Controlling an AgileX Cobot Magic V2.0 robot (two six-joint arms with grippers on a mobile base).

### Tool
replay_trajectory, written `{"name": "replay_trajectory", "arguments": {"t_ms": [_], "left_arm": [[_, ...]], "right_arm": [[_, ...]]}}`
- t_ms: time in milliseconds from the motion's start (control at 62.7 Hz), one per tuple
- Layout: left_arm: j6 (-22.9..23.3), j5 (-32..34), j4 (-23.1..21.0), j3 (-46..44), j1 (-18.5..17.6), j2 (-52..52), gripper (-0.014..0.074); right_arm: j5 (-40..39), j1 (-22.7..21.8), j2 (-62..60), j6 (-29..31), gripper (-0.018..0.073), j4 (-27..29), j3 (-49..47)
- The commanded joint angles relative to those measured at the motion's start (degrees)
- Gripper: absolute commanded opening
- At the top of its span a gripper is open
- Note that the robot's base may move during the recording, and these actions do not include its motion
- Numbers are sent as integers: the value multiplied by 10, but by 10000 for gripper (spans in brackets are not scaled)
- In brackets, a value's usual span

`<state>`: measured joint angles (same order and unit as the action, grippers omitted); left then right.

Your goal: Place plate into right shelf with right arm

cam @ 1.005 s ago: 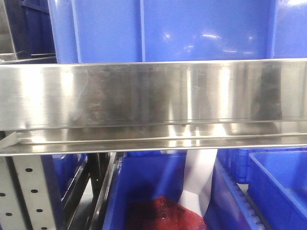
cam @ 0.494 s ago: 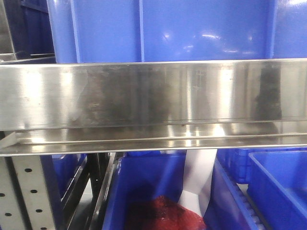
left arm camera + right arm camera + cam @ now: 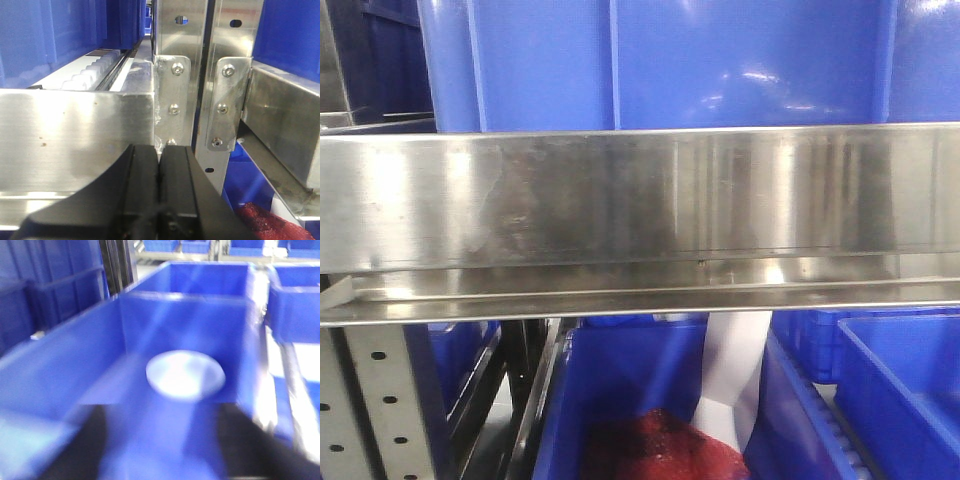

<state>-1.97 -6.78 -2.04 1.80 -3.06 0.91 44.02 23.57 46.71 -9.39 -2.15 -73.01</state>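
Observation:
The plate [image 3: 185,375], round, white and blurred, lies on the floor of a large blue bin [image 3: 75,365] in the right wrist view. My right gripper [image 3: 161,411] is open. Its two dark fingers stand wide apart on the near side of the plate and do not touch it. The right shelf shows in the front view as a shiny steel rail [image 3: 640,200] with blue bins above and below. My left gripper [image 3: 160,150] is shut and empty, close in front of a steel rail [image 3: 75,135] and perforated uprights [image 3: 180,75].
A bin below the rail holds a dark red mass [image 3: 660,450], with a pale shape [image 3: 730,370] behind it. More blue bins [image 3: 295,305] stand to the right of the plate's bin. A perforated upright [image 3: 380,400] stands at the lower left.
In the front view the pale shape below the rail has stayed the same, and the dark reflection at the rail's right end has faded. The rack itself has not moved.

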Motion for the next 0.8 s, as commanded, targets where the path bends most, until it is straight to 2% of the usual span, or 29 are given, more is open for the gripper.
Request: {"name": "replay_trajectory", "arguments": {"t_ms": [0,48,64,112,335,781], "left_arm": [[2,49,-4,6,0,4,-47],[2,49,-4,6,0,4,-47],[2,49,-4,6,0,4,-47],[2,49,-4,6,0,4,-47],[2,49,-4,6,0,4,-47],[2,49,-4,6,0,4,-47]], "right_arm": [[0,-2,-51,2,175,-7,-8],[10,-2,-82,2,46,-7,1],[11,-2,-90,2,36,-7,4],[14,-2,-115,2,60,-8,15],[26,-2,-193,2,56,-11,54],[32,-2,-201,2,56,-11,60]]}}
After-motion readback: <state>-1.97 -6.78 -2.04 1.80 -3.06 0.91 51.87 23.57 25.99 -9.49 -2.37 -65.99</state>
